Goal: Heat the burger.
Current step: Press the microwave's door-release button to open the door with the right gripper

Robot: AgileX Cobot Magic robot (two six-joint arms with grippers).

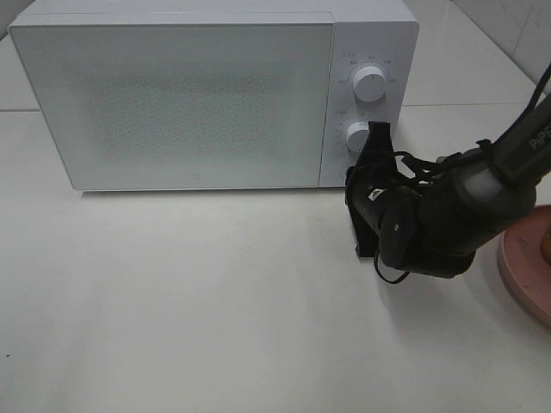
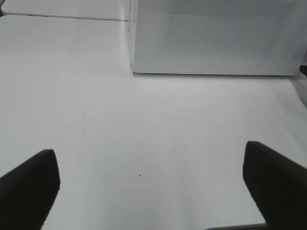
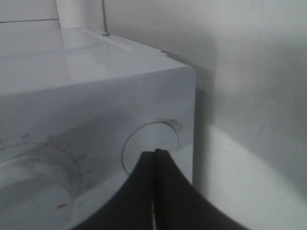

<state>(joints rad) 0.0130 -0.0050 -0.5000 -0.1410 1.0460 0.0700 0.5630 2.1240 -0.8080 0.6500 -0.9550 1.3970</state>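
- Pressing closed right hand (image 3: 154,155) against round button (image 3: 144,139) on microwave (image 1: 370,30), apparently to pop the door (image 1: 172,95).
- Holding left hand (image 2: 151,184) wide open above surface (image 2: 144,129).
- Leaving burger (image 1: 546,245) on pink plate (image 1: 519,262) at surface's right edge, barely seen.

**Smooth white plastic meets matt black gripper fingers**

The white box-shaped microwave oven (image 1: 172,163) has a hard, plastic-looking shell with a soft sheen. Its wide door panel (image 2: 216,33), beyond the left gripper (image 2: 148,148), has a fine speckled, frosted finish. The flat round white button (image 3: 151,136) at the tips of the right gripper (image 3: 156,152) is smooth, with a faint smudge at its rim. The white round dial (image 3: 33,191) beside those fingers looks like satin plastic. Both pairs of fingers (image 2: 29,187) are matt black. The white tabletop (image 2: 144,124) between the left fingers is smooth and low-sheen, with faint scuffs. The pink round plate (image 1: 523,262) behind the right fingers looks matt.
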